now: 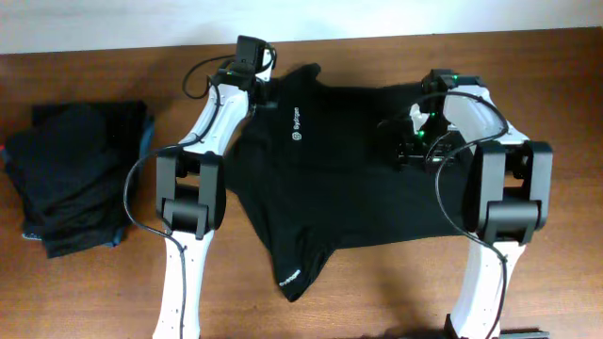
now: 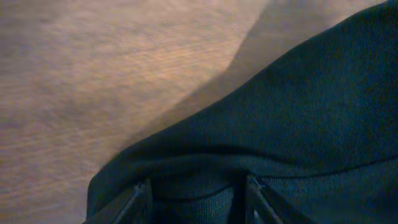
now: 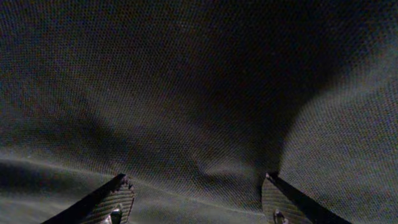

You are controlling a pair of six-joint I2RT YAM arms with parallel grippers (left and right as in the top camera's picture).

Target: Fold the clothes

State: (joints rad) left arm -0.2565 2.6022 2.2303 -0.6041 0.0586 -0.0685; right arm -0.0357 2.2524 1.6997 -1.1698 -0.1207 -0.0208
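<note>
Lying spread across the tabletop (image 1: 565, 75), a black shirt (image 1: 358, 179); a folded dark stack (image 1: 75, 179) with a blue edge sits apart on the left. Right gripper (image 3: 196, 199): fingers wide apart over shirt fabric. Left gripper (image 2: 198, 202): fingers apart, straddling the shirt's edge fold. White logo (image 1: 300, 125) faces up.

Overhead, light is even and fairly bright; the brown wooden table (image 1: 85, 75) shows soft shadows beside the white robot arms (image 1: 179, 273) at lower frame, and the spread black fabric shirt (image 1: 349, 188) swallows its folds. The left wrist view is dim and soft, with a blurred shadow upper right. The right wrist view is darkest and grainy.
</note>
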